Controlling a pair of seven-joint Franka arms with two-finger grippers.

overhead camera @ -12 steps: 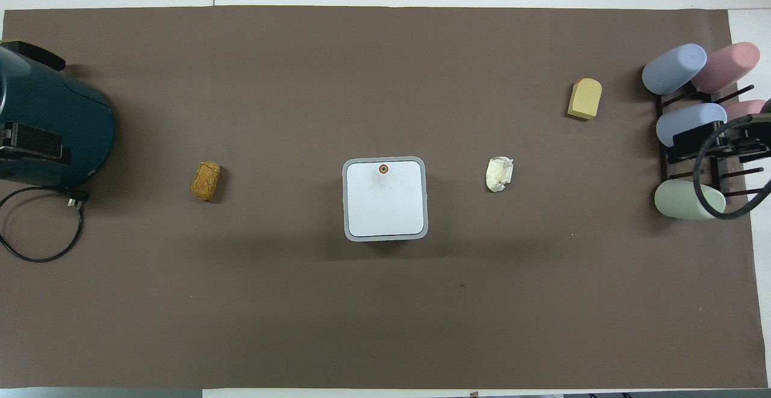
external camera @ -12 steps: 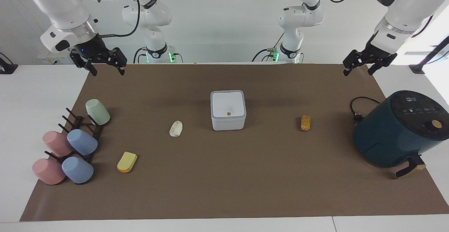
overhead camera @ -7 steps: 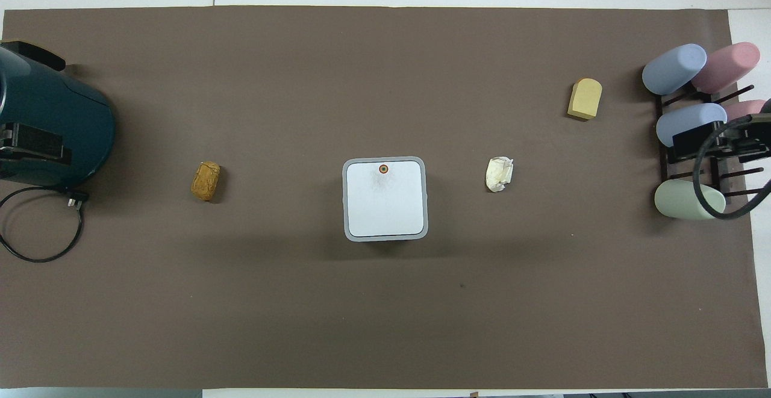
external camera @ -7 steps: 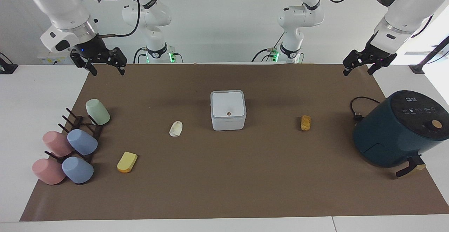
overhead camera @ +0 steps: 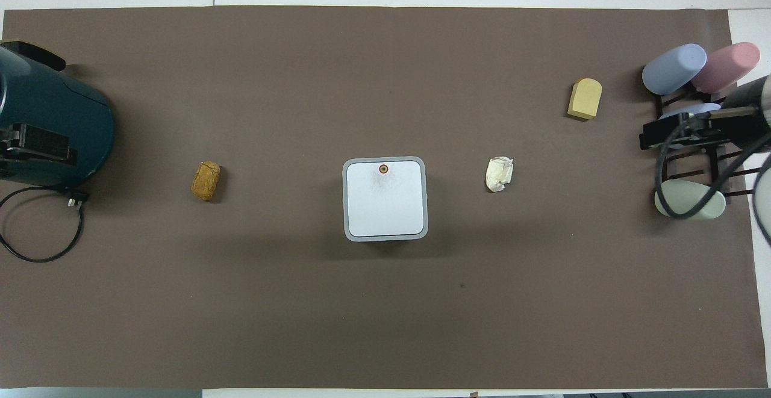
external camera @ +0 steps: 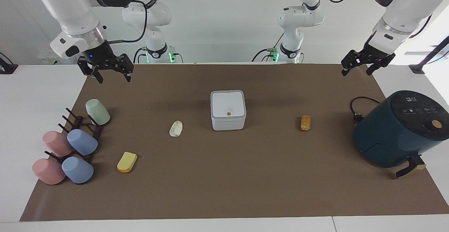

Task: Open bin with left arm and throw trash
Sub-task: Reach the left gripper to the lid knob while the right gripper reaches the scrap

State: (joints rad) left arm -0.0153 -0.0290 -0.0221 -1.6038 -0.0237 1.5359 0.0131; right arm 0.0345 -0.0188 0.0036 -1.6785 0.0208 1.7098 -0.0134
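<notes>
The white square bin (external camera: 228, 110) stands mid-table with its lid shut; it also shows in the overhead view (overhead camera: 385, 199). An off-white wrinkly lump (external camera: 176, 128) lies beside it toward the right arm's end. A yellow wedge (external camera: 127, 161) lies farther from the robots, near the cups. A golden-brown chunk (external camera: 305, 123) lies toward the left arm's end. My left gripper (external camera: 356, 72) hangs open and empty in the air, over the mat's edge near the air fryer. My right gripper (external camera: 115, 79) hangs open and empty over the mat's corner near the cup rack.
A dark teal air fryer (external camera: 400, 130) with its cord (external camera: 361, 107) stands at the left arm's end. A dark rack with several pastel cups (external camera: 70, 144) stands at the right arm's end. A brown mat (external camera: 224, 183) covers the table.
My right gripper has moved lower and a little toward the middle of the table. The left gripper has barely shifted. The bin and scraps have not moved.
</notes>
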